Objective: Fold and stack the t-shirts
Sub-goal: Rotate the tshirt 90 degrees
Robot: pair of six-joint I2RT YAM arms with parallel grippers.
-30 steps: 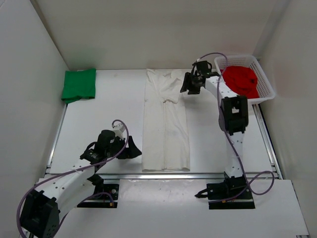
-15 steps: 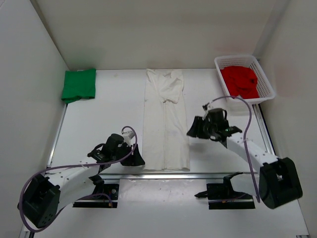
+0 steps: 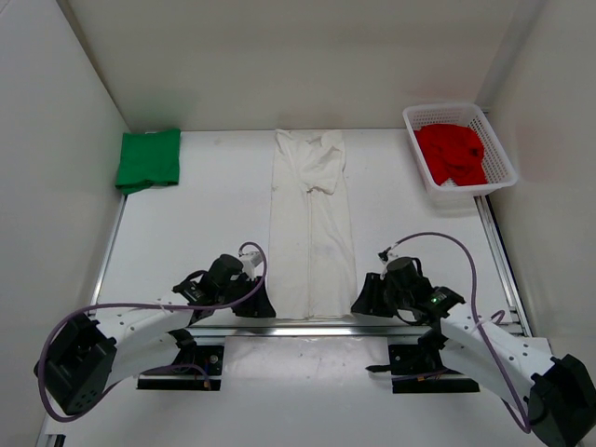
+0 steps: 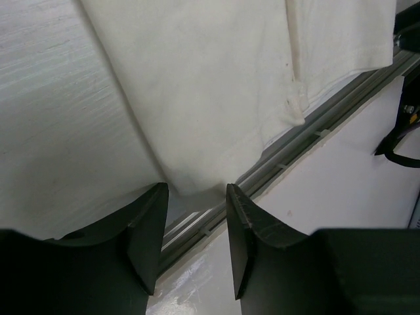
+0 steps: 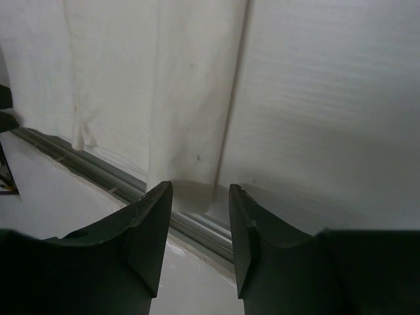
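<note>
Heads up, your arms have both moved in the last second: the right end effector [image 3: 365, 296] was up by the collar end of the off-white shirt [image 3: 312, 233] and has swung down to that shirt's near right corner. The left end effector [image 3: 262, 302] has slid in from close by to the near left corner. The shirt itself hasn't shifted. It lies as a long narrow strip on the counter [image 3: 205, 223], sleeves tucked in, collar at the far end, hem just short of the metal rail [image 3: 307, 329] that runs along the shirt's near end. In the left wrist view the left end effector [image 4: 195, 197] has its fingers apart with the hem corner sitting in the gap, not pinched yet. The right end effector [image 5: 200, 197] reads the same in the right wrist view: fingers apart, straddling the other hem corner, cloth not gripped. Both gaps look narrower than they were, so you're probably mid-close on the hem. To me that means the lengthwise folds are done and next is lifting the hem toward the collar. Watch that each pinch takes all the layers at its corner, not just the top one. The green shirt [image 3: 147, 158] sits folded well off to the left of the off-white shirt's far end. The red shirt [image 3: 452, 154] is bunched in the basket [image 3: 504, 177] off to its far right, unfolded, so there's plenty left.
</note>
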